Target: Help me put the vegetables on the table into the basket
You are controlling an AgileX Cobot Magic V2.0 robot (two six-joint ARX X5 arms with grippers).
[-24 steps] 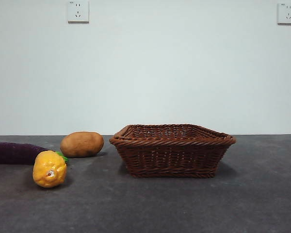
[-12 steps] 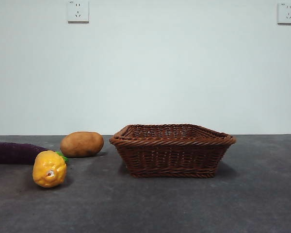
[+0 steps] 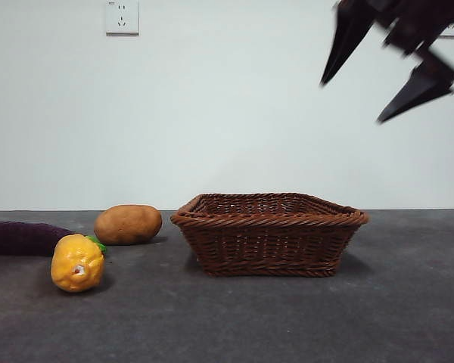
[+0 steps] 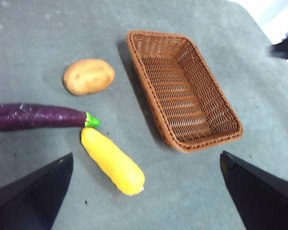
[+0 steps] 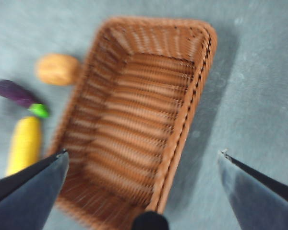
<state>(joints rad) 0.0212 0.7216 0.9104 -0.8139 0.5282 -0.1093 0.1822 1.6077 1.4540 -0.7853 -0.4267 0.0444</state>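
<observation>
Hovering above basket (image 3: 268, 227), right pincer (image 3: 386, 83) gapes.

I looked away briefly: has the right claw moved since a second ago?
Yes. The right claw has come into the front view at the top, above the basket; earlier it was absent.
</observation>
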